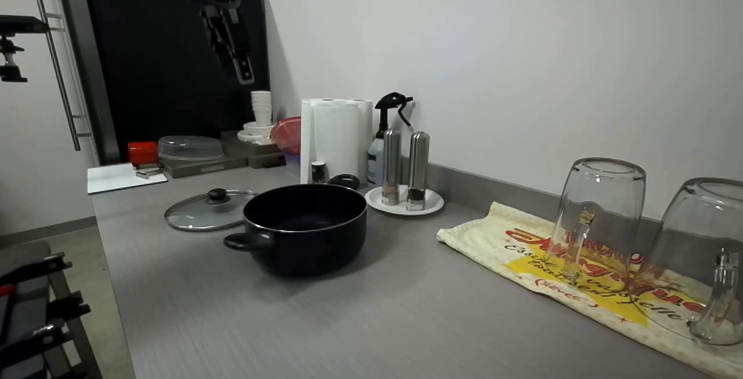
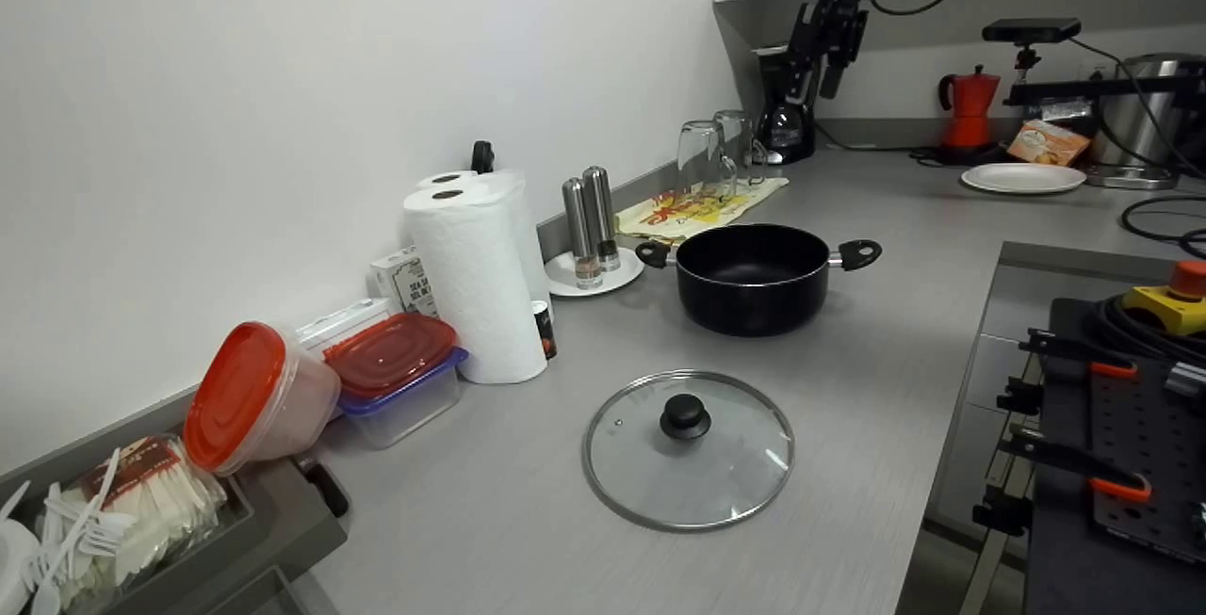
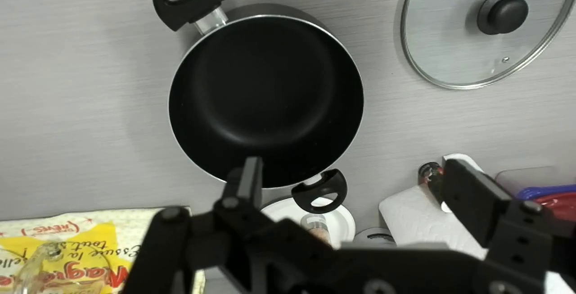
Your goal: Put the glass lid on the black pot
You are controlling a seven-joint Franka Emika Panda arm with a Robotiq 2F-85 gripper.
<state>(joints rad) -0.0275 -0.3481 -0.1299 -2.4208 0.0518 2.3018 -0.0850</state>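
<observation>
The glass lid (image 1: 200, 215) lies flat on the grey counter beside the black pot (image 1: 313, 251), its dark knob up. In an exterior view the lid (image 2: 692, 474) is nearer the camera than the pot (image 2: 754, 304). The pot stands upright, uncovered and empty inside. In the wrist view the pot (image 3: 265, 82) fills the middle and the lid (image 3: 454, 42) is at the upper right, partly cut off. My gripper (image 3: 353, 163) is open and empty, high above the counter. It also shows in both exterior views (image 1: 235, 71) (image 2: 812, 97), apart from lid and pot.
Two mills (image 1: 417, 170) stand on a white plate (image 1: 436, 202) close to one pot handle. Paper towel rolls (image 2: 476, 285) and plastic containers (image 2: 400, 408) line the wall. Upturned glass mugs (image 1: 601, 216) stand on a printed cloth (image 1: 473, 237). The counter's open edge lies opposite the wall.
</observation>
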